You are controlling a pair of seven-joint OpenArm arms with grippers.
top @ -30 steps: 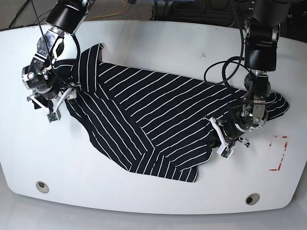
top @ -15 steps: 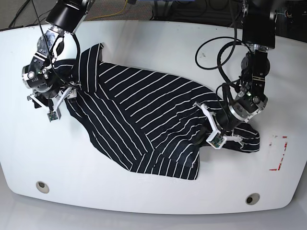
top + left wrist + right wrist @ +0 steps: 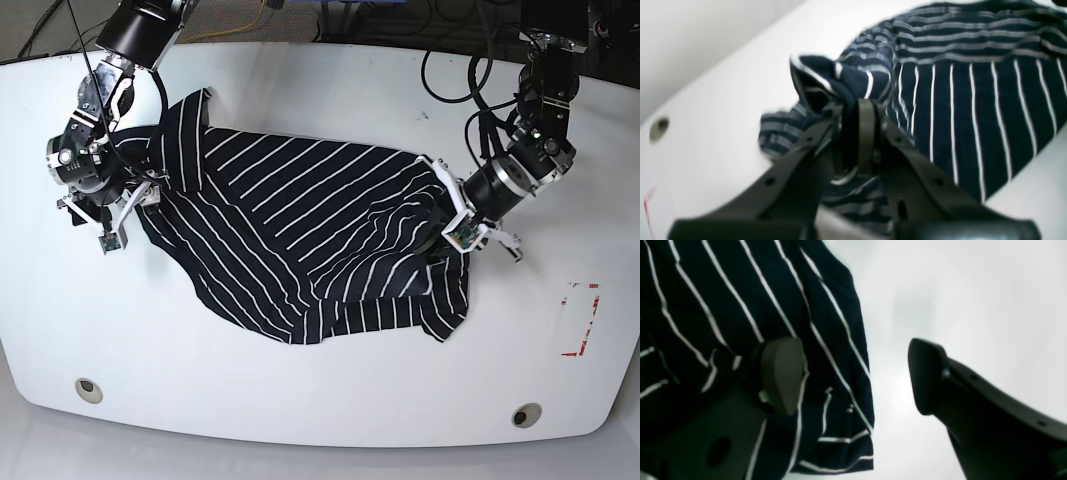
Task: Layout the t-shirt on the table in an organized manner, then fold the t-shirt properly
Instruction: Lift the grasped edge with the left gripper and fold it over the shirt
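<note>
Base view shows the t-shirt (image 3: 320, 235) spread in rumpled folds across the middle of the table (image 3: 300, 400), its right edge bunched and clenched in the left tool (image 3: 462, 222), whose jaws are pressed together on a fold of fabric. Right tool (image 3: 112, 205) stands at the garment's opposite end with jaws spread apart, one finger (image 3: 781, 373) over the striped cloth and the other over bare table, grasping nothing. White surface lies bare along the near edge, where two grommets (image 3: 88, 389) sit, and beside the red-marked rectangle (image 3: 583, 320) well apart from the cloth.
</note>
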